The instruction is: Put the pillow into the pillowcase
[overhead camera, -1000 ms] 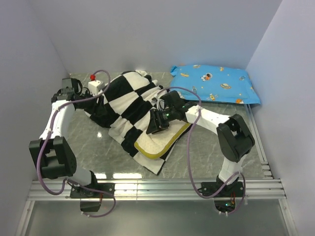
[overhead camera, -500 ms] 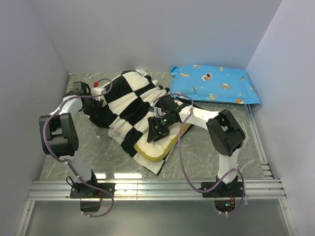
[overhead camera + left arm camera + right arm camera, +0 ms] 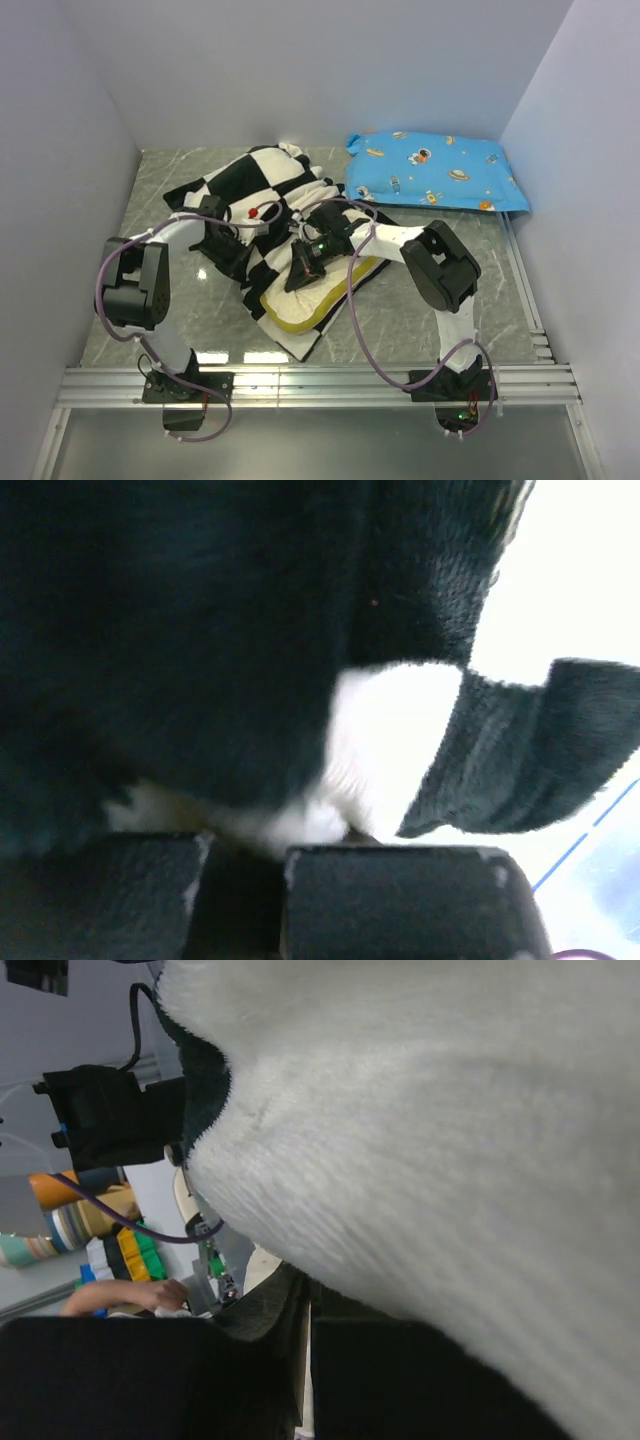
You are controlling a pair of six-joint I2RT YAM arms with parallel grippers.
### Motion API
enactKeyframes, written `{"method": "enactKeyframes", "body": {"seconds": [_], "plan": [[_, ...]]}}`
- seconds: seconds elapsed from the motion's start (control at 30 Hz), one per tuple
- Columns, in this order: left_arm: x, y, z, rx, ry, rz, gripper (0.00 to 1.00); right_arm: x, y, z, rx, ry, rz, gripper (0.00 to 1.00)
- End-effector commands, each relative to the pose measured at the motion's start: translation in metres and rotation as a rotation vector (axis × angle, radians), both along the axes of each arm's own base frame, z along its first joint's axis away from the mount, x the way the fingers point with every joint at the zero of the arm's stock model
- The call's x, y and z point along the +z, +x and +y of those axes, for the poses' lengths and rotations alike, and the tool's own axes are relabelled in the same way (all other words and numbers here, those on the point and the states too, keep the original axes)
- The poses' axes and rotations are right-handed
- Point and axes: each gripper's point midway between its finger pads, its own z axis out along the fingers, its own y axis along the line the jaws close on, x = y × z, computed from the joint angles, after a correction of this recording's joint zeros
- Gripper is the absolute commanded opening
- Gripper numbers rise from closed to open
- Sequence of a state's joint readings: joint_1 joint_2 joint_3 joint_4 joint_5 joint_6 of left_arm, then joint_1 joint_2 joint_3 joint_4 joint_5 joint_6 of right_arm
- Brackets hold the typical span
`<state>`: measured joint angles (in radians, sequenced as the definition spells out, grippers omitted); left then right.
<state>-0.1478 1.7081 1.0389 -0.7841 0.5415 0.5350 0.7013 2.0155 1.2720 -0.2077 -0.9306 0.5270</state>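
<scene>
Centre: the pillow [image 3: 318, 292] sits half inside the pillowcase [image 3: 255, 180], near end exposed. Left tool [image 3: 240, 266] and right tool [image 3: 296, 279] each pinch pillowcase fabric. Likely next: drag the opening nearward over the pillow.

ROBOTICS LAB TEST CELL: Plain pale partition walls [image 3: 300, 70] close in beyond the jaws and on either side of them, boxing in a marble-patterned bench [image 3: 190, 300]. Behind the jaws, an aluminium rail [image 3: 320, 385] along the bench's near edge carries the bolted bases of the left arm [image 3: 130, 290] and right arm [image 3: 445, 265], with purple cables [image 3: 366, 340] looping loose. In the right wrist view, a person's forearm [image 3: 120, 1295] and blurred coloured supplies [image 3: 80, 1225] show beyond the jaws.
</scene>
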Motion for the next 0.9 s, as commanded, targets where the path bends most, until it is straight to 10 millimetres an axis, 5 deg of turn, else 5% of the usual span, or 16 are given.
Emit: {"method": "enactKeyframes", "body": {"seconds": [0.0,0.03,0.1,0.17,0.33,0.5,0.6,0.7,0.73,0.77,0.87], "plan": [[0.047,0.020,-0.014,0.060,-0.177,-0.078,0.02,0.010,0.003,0.020,0.001,0.066,-0.025,0.00],[0.060,0.030,-0.009,0.081,-0.187,-0.138,0.05,0.011,0.004,0.018,-0.002,0.065,-0.030,0.00],[0.074,0.050,0.018,0.182,-0.150,-0.222,0.29,0.013,0.007,0.009,-0.020,0.064,-0.034,0.00],[0.090,0.071,0.061,0.272,-0.080,-0.340,0.48,0.013,0.009,0.002,-0.033,0.058,-0.039,0.00],[0.096,0.099,0.104,0.275,0.052,-0.427,0.55,0.011,0.006,-0.005,-0.011,0.045,-0.079,0.00],[0.074,0.120,0.104,0.269,0.057,-0.401,0.54,0.008,0.008,-0.004,-0.009,0.039,-0.070,0.00],[0.052,0.106,0.083,0.201,0.045,-0.314,0.42,0.012,0.010,-0.001,-0.018,0.055,-0.071,0.00],[0.039,0.051,0.025,0.047,-0.040,-0.156,0.17,0.013,0.014,0.006,-0.034,0.066,-0.053,0.00],[0.048,0.035,-0.004,-0.004,-0.129,-0.121,0.04,0.013,0.014,0.009,-0.037,0.071,-0.043,0.00],[0.058,0.013,-0.041,-0.092,-0.211,-0.079,0.01,0.013,0.016,0.014,-0.038,0.084,-0.039,0.00],[0.096,-0.023,-0.097,-0.178,-0.403,-0.026,0.00,0.017,0.018,0.022,-0.051,0.098,-0.019,0.00]]}}
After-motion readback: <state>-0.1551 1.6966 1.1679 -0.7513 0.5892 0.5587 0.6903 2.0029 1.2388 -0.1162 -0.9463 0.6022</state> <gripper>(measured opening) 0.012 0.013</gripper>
